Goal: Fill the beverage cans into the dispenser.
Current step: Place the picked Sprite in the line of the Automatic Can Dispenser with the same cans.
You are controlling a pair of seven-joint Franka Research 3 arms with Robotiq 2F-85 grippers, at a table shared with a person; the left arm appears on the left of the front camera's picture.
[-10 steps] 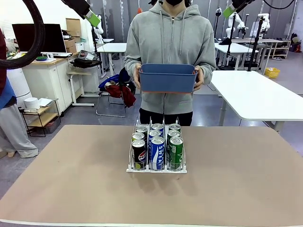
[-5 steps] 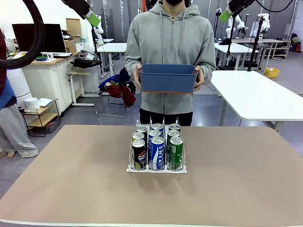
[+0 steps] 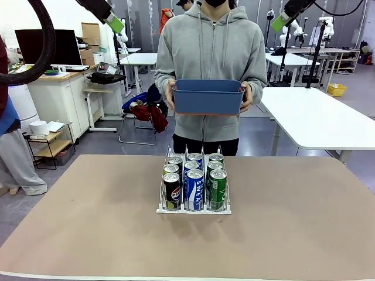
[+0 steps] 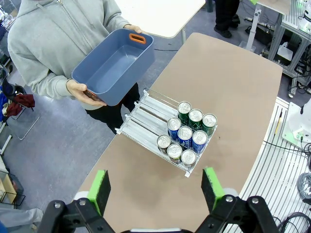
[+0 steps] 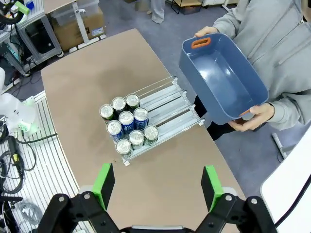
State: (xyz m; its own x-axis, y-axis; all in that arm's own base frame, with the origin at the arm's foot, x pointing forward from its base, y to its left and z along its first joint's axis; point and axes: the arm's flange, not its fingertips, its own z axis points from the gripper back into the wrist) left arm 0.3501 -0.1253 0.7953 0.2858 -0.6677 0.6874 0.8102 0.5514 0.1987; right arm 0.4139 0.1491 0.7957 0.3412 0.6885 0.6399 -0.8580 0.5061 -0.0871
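Front view faces across table; 2 wrist views look down from high, sharing the dispenser (image 3: 194, 206).

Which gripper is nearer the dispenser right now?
Neither clearly: the left gripper and right gripper both hang open, high above the left and right sides of the table, on either side of the person, well away from the dispenser.

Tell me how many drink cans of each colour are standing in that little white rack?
Black cans: 3, in the rack's left lane seen from the front
Blue-and-white cans: 3, middle lane
Green cans: 3, right lane
Total: 9 cans in the white wire dispenser
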